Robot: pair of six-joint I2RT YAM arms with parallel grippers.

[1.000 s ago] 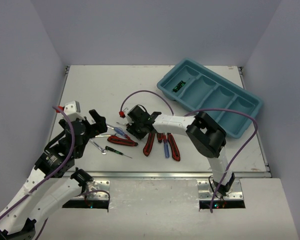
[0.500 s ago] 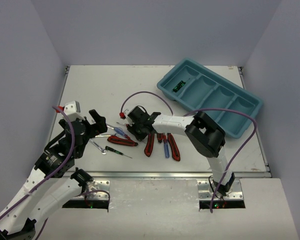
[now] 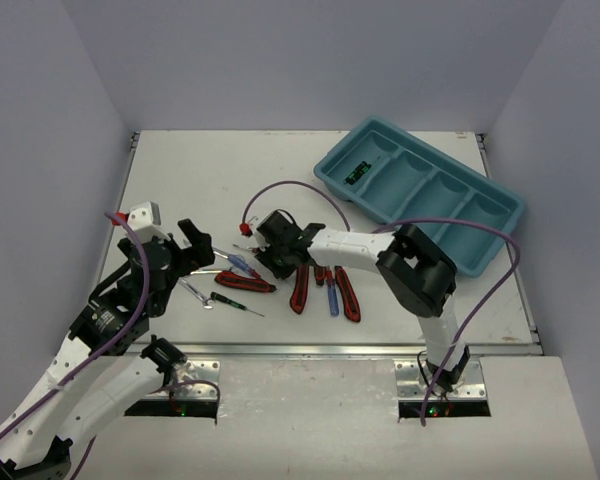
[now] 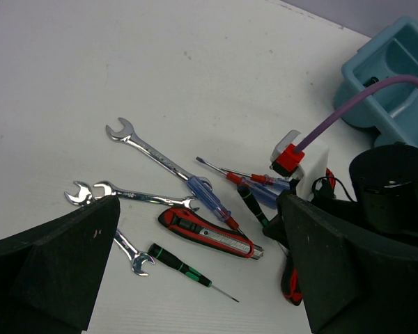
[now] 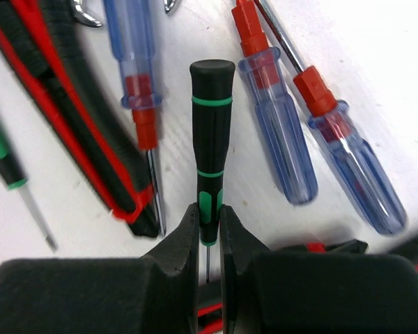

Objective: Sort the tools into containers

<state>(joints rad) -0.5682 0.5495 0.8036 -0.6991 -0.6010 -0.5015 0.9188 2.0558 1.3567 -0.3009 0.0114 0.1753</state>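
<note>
- Now clenched, the right gripper (image 5: 209,224) pinches the black-and-green screwdriver (image 5: 211,118) by its neck, at the middle of the table (image 3: 180,170).
- Since a second ago only its elbow has eased right, so a lift looks imminent.
- The left gripper (image 3: 195,248) hangs spread and empty, at left.
- The tray (image 3: 480,262) waits far right.

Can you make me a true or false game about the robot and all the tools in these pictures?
1. The right gripper pinches a black-and-green screwdriver. True.
2. The left gripper holds a utility knife. False: it is open and holds nothing.
3. A utility knife lies in the teal tray. False: only one small black-and-green tool lies in it.
4. Three silver wrenches lie on the table. True.
</note>
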